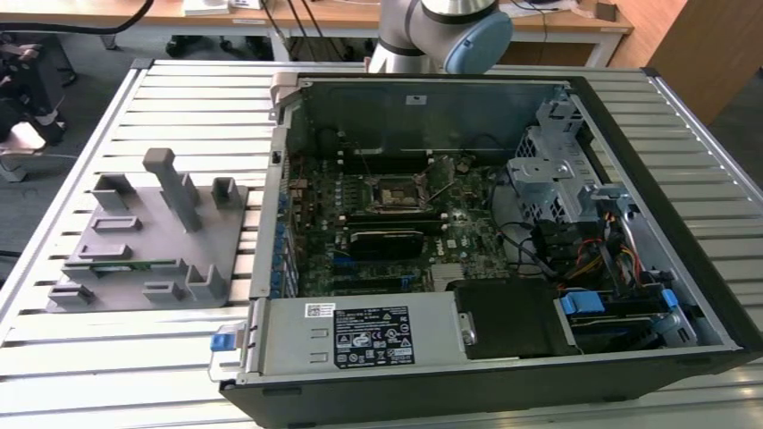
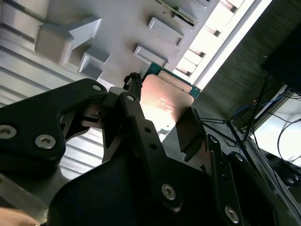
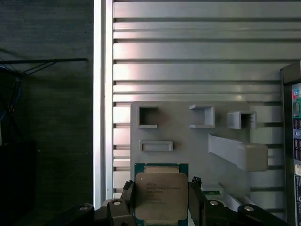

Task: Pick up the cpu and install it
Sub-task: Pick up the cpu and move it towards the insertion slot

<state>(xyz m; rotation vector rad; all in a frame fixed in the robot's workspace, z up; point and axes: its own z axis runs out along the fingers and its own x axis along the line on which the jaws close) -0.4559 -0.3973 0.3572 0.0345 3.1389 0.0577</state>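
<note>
The cpu [image 3: 161,195], a flat square chip with a silvery top on a green board, sits between the two black fingers of my gripper [image 3: 161,190], which is shut on its opposite edges. The second wrist view shows the cpu [image 2: 167,101] from the side, clamped in the gripper [image 2: 162,110]. It hangs above the grey fixture tray [image 3: 188,150], well clear of its slots. The black-framed socket [image 1: 394,193] lies on the motherboard inside the open computer case [image 1: 477,357]. Part of the arm [image 1: 441,31] shows behind the case.
The fixture tray [image 1: 131,268] lies on the slatted metal table [image 1: 71,357] at the exterior view's left, beside the case. It carries upright posts and a green memory stick [image 1: 120,262]. Drive cages and cables fill the case's right side [image 1: 584,232].
</note>
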